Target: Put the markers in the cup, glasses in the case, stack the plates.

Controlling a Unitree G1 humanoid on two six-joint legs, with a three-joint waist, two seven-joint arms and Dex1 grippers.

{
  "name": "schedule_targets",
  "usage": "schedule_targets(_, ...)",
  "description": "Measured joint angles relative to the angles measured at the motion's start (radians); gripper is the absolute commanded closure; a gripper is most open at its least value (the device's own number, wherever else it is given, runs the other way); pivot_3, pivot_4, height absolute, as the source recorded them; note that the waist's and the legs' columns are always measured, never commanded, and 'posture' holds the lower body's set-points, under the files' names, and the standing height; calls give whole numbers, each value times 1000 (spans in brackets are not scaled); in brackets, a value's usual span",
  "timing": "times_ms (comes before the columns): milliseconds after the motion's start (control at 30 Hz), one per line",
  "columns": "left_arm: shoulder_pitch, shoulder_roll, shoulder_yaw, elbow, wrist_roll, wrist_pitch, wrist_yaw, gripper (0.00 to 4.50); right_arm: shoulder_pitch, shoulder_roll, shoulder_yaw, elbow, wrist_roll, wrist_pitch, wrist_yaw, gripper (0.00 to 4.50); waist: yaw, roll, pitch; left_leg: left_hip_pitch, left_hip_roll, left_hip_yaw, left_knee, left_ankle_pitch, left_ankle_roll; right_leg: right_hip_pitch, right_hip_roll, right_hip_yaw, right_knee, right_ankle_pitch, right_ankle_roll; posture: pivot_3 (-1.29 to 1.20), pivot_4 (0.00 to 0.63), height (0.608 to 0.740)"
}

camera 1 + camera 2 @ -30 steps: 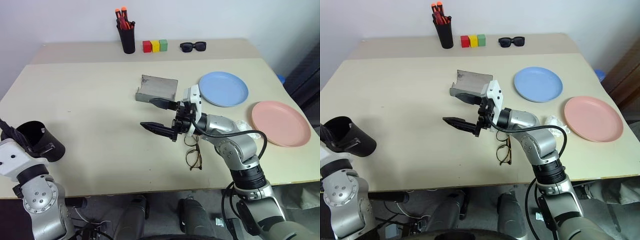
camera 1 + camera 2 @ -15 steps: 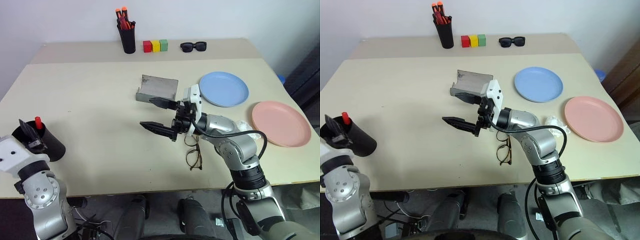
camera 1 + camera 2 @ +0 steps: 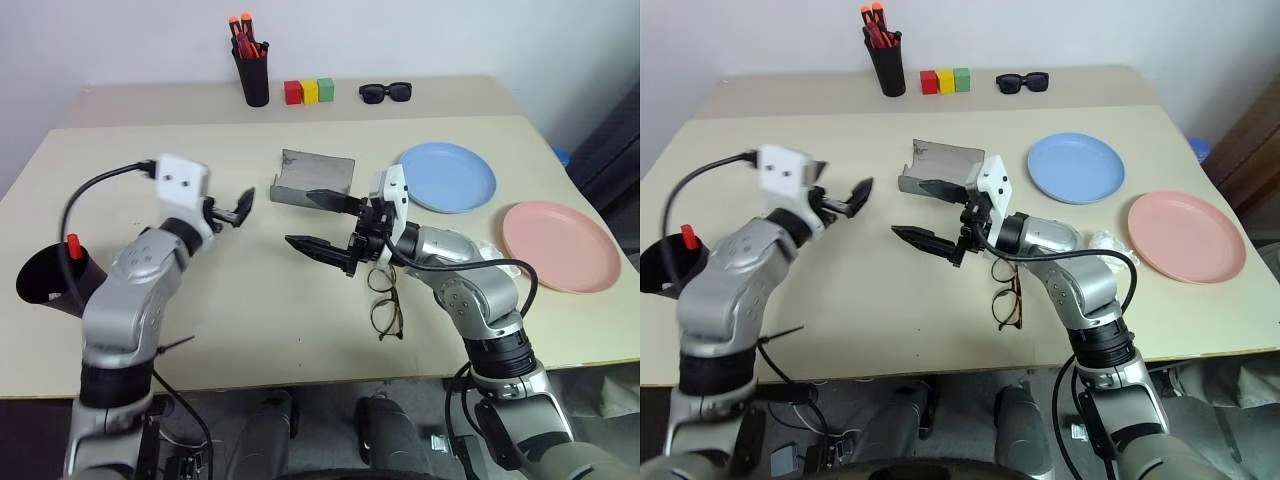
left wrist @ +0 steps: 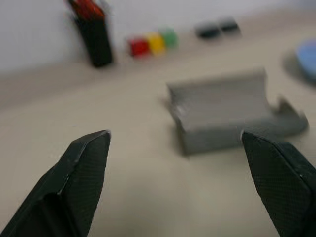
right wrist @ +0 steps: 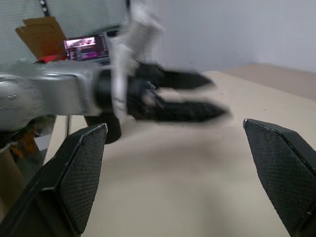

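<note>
**Both end effectors empty over the counter, red marker sitting in the cup**

So here's the scene. The left end effector (image 3: 238, 208) is hovering above the beige counter (image 3: 200, 160) with its fingers spread apart, nothing in them, pointing toward the grey case (image 3: 314, 178). The case is lying open near the middle of the counter. The right end effector (image 3: 322, 222) is hanging just in front of the case, fingers released wide, pointing across at the left one, also gripping nothing.

The black cup (image 3: 45, 285) is sitting at the near left edge of the counter, and a red marker (image 3: 72, 246) is poking up out of it. I can't tell where the white marker is.

The wire-framed glasses (image 3: 386, 305) are lying on the counter right under the right forearm, near the front edge, outside the case.

The light blue plate (image 3: 448, 177) is resting beside the case on its right, and the salmon pink plate (image 3: 560, 246) is sitting apart from it, closer to the right edge. Not stacked.

Along the back there's a black pen holder (image 3: 254, 72) with orange-capped markers, three coloured blocks (image 3: 310, 92) and dark sunglasses (image 3: 386, 93).
</note>
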Motion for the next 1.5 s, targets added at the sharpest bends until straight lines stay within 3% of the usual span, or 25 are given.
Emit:
schedule_targets(167,-275,-10,-137,409,64,-85,-163,10,15,-7,-12,-9,-1,-1,-24,0,-1,0,0,0,0,0,0,0,0,0,0,0,-1,0,1,0,150,740)
schedule_targets(567,-700,-126,-304,1303,292,-527,-505,10,146,-85,-63,-176,4,38,-104,0,0,-2,1,-1,-1,1,-1,-1,1,-1,-2,0,-1,0,3,0,150,740)
schedule_targets(867,-767,-132,-318,1480,402,-638,-626,10,334,-355,-200,-251,-40,156,-156,0,2,-3,2,-2,-1,2,1,-2,3,0,-3,0,-1,-1,4,0,150,740)
schedule_targets(1033,-770,-132,-313,1492,434,-664,-641,10,382,-403,-225,-242,-83,131,-148,0,1,-3,2,-2,-1,2,1,-2,3,0,-3,0,-1,-1,4,0,150,740)
schedule_targets(1133,-770,-133,-307,1493,442,-668,-652,893,386,-406,-230,-242,-95,114,-140,0,1,-3,2,-2,-1,2,2,-2,4,1,-3,0,-1,-1,4,0,150,740)
schedule_targets(1367,-747,-136,-295,1505,445,-668,-712,4438,386,-406,-230,-238,-99,98,-130,0,1,-4,3,-2,-1,2,3,-2,4,1,-3,0,0,-1,4,0,150,740)
schedule_targets(1500,-748,-130,-280,1491,447,-685,-728,4481,386,-405,-230,-234,-99,97,-123,0,1,-3,2,-1,-1,2,3,-2,4,2,-3,0,0,-1,5,0,150,740)
